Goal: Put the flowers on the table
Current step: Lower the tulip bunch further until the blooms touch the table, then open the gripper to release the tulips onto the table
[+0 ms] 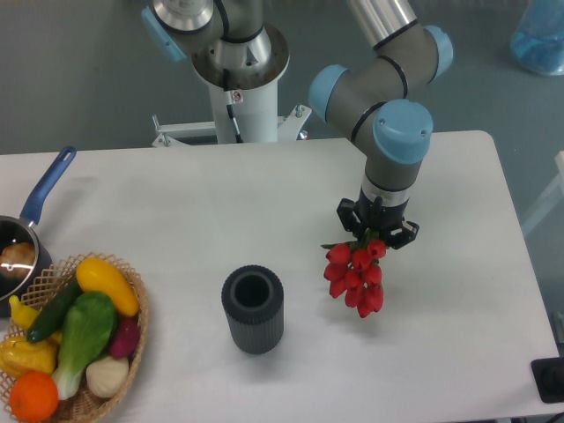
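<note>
Holding flowers (356,277) clamped in the gripper (376,234), clear of the vase (253,308).
Lowering and release onto the bench (449,291) remain (buds hang downward, seemingly not resting).

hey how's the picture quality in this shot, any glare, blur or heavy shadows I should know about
In the fixed camera view the lighting is even and soft; the white table shows no strong glare, only faint shadows beside the vase and under the flowers. The gripper and tulips look reasonably sharp. The basket and pan are cropped by the left edge.
</note>
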Action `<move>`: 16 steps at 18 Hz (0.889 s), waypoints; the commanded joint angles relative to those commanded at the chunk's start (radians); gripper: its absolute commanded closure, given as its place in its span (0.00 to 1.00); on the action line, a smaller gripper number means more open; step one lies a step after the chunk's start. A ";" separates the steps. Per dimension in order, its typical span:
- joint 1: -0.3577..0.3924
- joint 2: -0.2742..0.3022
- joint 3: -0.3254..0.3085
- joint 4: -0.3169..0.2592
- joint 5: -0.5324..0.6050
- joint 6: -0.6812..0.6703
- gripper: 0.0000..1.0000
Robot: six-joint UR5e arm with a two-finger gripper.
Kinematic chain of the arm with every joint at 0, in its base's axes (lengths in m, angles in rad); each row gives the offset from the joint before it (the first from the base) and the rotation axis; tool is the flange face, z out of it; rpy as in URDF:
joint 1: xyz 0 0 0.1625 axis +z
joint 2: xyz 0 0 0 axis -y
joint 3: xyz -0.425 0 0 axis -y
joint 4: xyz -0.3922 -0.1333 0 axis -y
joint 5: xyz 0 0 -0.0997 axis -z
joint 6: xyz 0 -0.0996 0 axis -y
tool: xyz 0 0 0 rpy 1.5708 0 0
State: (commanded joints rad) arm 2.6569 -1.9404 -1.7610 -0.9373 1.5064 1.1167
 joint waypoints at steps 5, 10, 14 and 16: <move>-0.014 -0.029 0.003 -0.002 0.006 0.009 0.58; -0.015 -0.045 0.002 -0.003 0.008 0.028 0.57; -0.015 -0.061 0.008 -0.002 0.008 0.029 0.56; -0.015 -0.063 0.012 -0.002 0.008 0.029 0.45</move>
State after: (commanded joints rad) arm 2.6415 -2.0034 -1.7488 -0.9388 1.5140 1.1459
